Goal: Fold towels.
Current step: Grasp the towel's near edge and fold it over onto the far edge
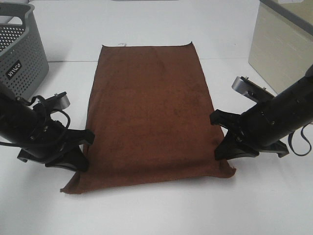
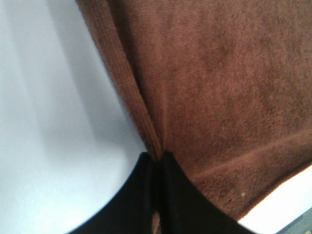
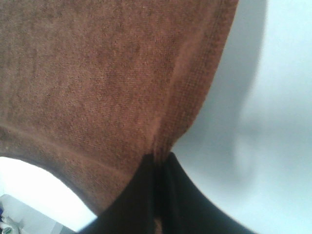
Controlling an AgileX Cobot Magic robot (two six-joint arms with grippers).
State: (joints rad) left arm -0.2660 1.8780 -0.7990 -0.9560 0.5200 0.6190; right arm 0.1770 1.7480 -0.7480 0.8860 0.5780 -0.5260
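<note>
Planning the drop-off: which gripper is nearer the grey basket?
Left. The left gripper pinches the towel's edge on the basket's side; the right gripper pinches the opposite edge, across the towel.

Far left corner blocked by a grey perforated plastic basket [image 1: 22,54], standing well apart from the dark reddish-brown terry-cloth towel [image 1: 151,112]; far right blocked by a pale beige box-like cabinet [image 1: 279,54]; open white tabletop [image 1: 156,210] between basket and towel, and between cabinet and towel; open too along the near edge and beyond the cloth's far short edge; middle of the cloth flat and reachable from above; both long edges occupied near the near end, by the black left gripper [image 1: 86,149] pinched on the left hem and the black right gripper [image 1: 219,137] pinched on the right hem; left arm [image 1: 22,129] and right arm [image 1: 283,110] slanting in low, closing off those sides.
</note>
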